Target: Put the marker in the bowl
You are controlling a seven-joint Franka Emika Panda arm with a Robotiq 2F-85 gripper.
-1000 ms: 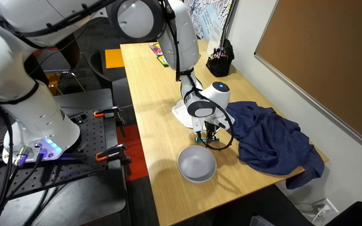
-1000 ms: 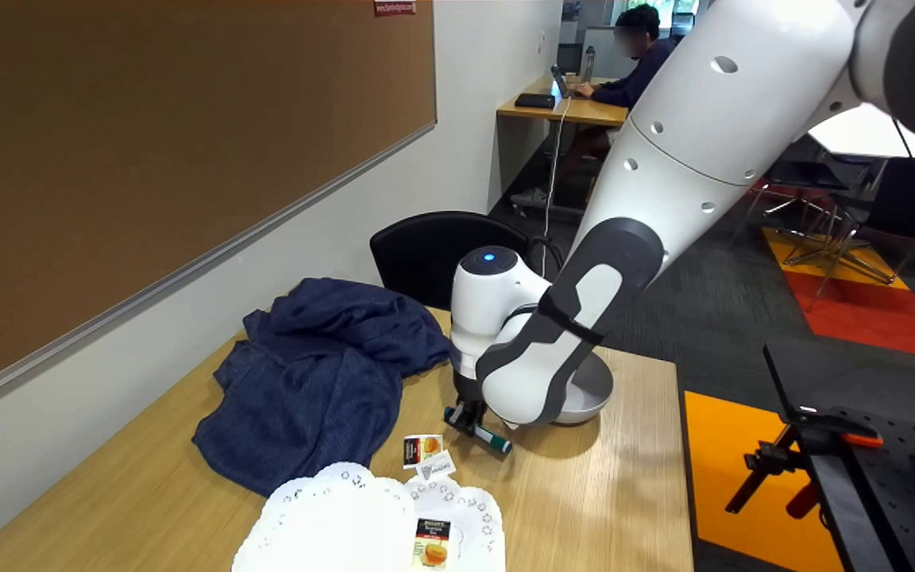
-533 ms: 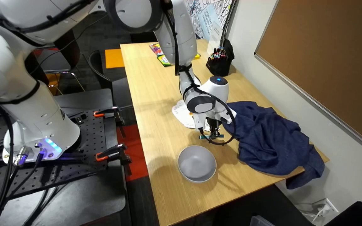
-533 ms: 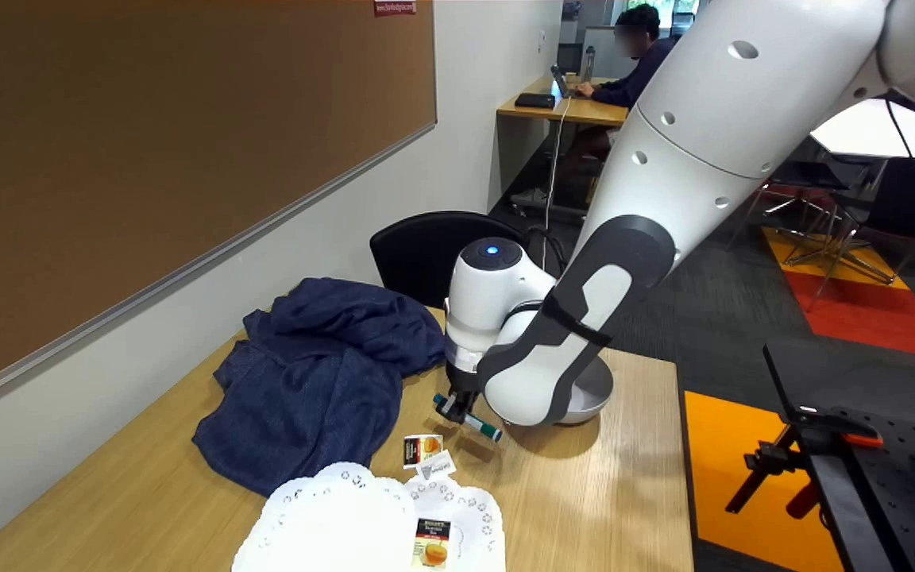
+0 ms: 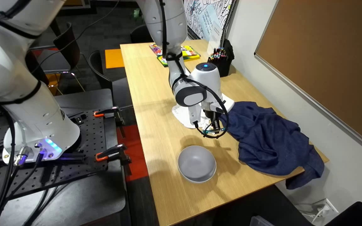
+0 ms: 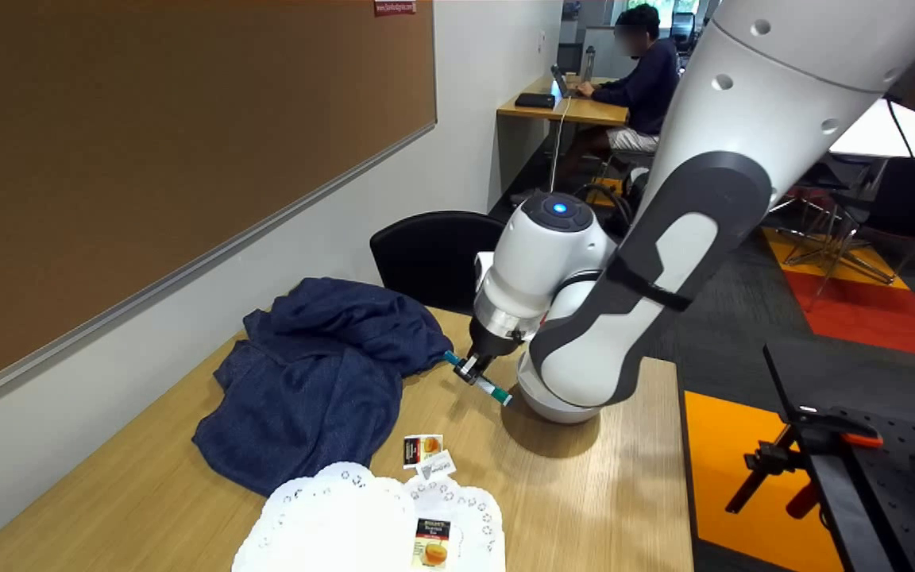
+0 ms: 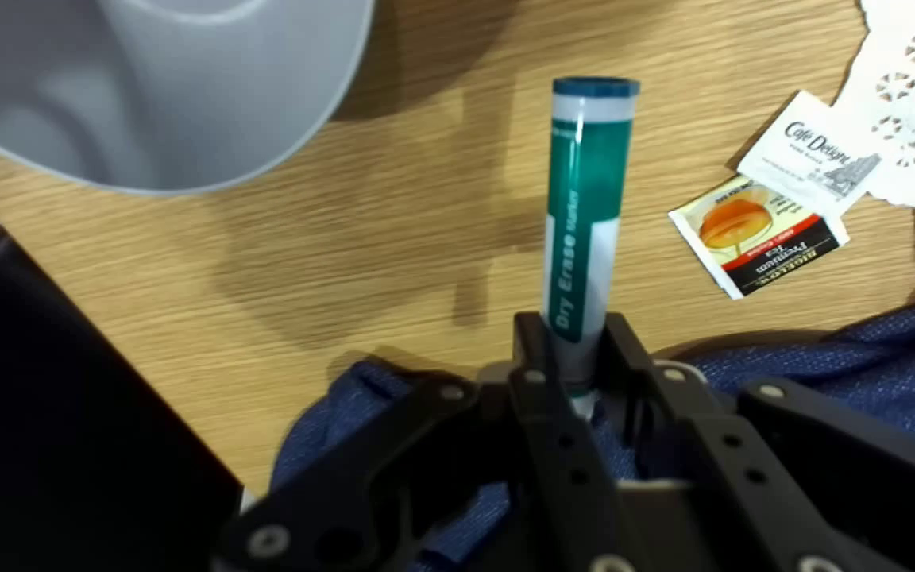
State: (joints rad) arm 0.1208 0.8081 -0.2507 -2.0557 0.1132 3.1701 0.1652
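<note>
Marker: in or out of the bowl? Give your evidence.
Out. The wrist view shows the marker pinched in the gripper, apart from the bowl.

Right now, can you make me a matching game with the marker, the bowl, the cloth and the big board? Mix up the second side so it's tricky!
Things:
1. marker
2. bowl
3. cloth
4. big board

What fits:
A. dark blue and crumpled
B. brown, up on the wall
C. held up in the gripper
D. grey and round, sitting on the table

Right pairs: 1-C, 2-D, 3-A, 4-B
</note>
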